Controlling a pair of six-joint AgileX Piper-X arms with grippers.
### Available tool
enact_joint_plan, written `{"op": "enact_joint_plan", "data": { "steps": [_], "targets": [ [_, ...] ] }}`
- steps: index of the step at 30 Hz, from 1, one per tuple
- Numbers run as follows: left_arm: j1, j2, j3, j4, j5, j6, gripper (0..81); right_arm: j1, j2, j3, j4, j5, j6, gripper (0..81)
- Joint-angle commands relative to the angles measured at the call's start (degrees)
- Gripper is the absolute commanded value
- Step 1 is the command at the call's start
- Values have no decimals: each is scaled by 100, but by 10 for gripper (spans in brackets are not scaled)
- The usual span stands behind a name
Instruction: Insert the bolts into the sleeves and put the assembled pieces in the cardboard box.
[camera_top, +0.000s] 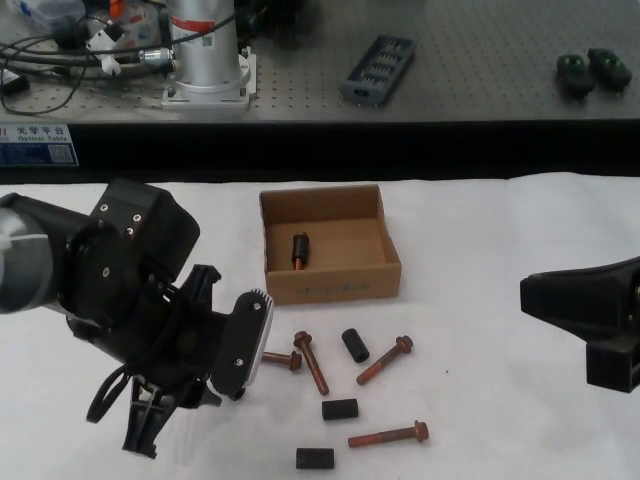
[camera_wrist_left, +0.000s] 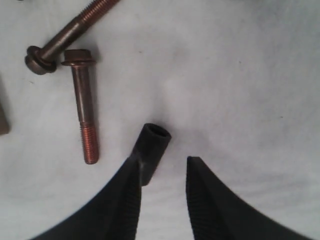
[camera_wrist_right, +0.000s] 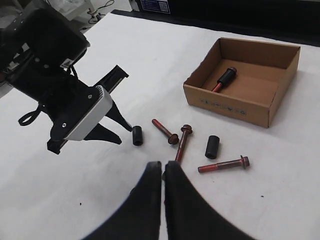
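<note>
Bench (camera_top: 480, 400) under a white cloth (camera_top: 500, 230), lightly creased. Behind it, a dark perforated table (camera_top: 480, 60) with a metal column base (camera_top: 205, 60), cables (camera_top: 50, 60), a ribbed blue-grey tray (camera_top: 378, 68) and two dark green pieces (camera_top: 595, 70). On the cloth, an open box (camera_top: 330, 285) with one assembled piece (camera_top: 299, 248) lying inside.

Low over the cloth, the left hand (camera_wrist_left: 164, 162), fingers partly apart and gripping nothing. At the tip of one finger, seemingly touching it, a sleeve (camera_wrist_left: 152, 145), tilted and off to that finger's side of the gap rather than between the tips. Just beyond the sleeve, a bolt (camera_wrist_left: 84, 115), and past that a second bolt (camera_wrist_left: 70, 32), the two heads just beside each other.

Well back from the parts, the right hand (camera_wrist_right: 162, 167), fingers pressed almost together, empty. Ahead of its tips, a second sleeve (camera_wrist_right: 212, 146) and a third bolt (camera_wrist_right: 223, 165), with the box farther on beyond them.
</note>
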Motion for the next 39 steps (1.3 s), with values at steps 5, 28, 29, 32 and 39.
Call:
{"op": "enact_joint_plan", "data": {
  "steps": [5, 28, 29, 32, 39],
  "targets": [
    [-3, 72, -18, -341, 42, 297, 230, -33, 11, -68, 13, -42, 111, 28],
    [-3, 571, -40, -374, -102, -44, 230, -23, 11, -68, 13, -42, 220, 28],
    [-3, 579, -40, -374, -102, -44, 230, -23, 11, -68, 13, -42, 220, 28],
    [-3, 645, -40, -374, -102, -55, 210, -23, 11, -68, 13, -42, 220, 28],
    [-3, 736, -40, -285, -102, -72, 6, -23, 11, -68, 13, -42, 220, 28]
  ]
}}
